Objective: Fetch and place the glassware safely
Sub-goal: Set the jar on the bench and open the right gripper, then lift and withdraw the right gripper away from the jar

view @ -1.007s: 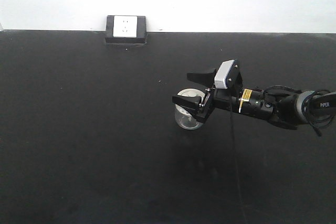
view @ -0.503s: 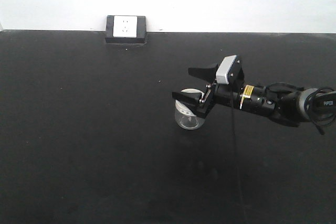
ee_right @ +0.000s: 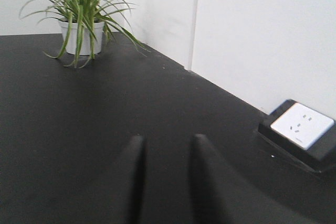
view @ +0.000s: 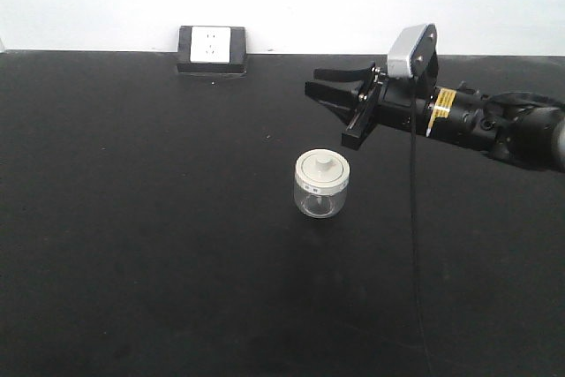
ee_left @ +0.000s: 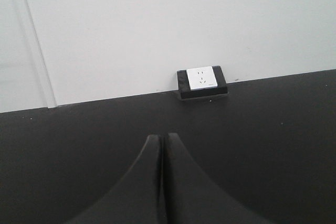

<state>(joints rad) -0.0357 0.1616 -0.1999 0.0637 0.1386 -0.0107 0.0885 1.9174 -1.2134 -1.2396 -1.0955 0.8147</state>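
- Clear glass and a cream-white lid: the glass jar [view: 321, 186] stands upright on the black tabletop [view: 141, 245], lid seated, centre knob up, nothing touching it. Judged from that free, level stance, it looks set down rather than mid-carry, so the placing step seems done or nearly so.
- Right gripper [view: 340, 103] hangs above the table surface with its fingers parted and nothing between them; the right wrist view shows the same, two dark fingers with a plain gap and only tabletop beyond.
- From that gripper, the jar lies below and slightly to the near-left in the front view, well apart, with bare table between them. A raised, empty gripper beside an upright jar fits a release made with care for something breakable.
- Jar does not appear in the right wrist view; that camera looks over it toward the wall socket [ee_right: 302, 125] and a potted spider plant [ee_right: 82, 19] in the far corner.
- Left gripper [ee_left: 161, 145] shows only in its own wrist view: fingers pressed together, holding nothing, pointed across the table at the same socket. The jar is out of its sight, so its place relative to that gripper cannot be told.
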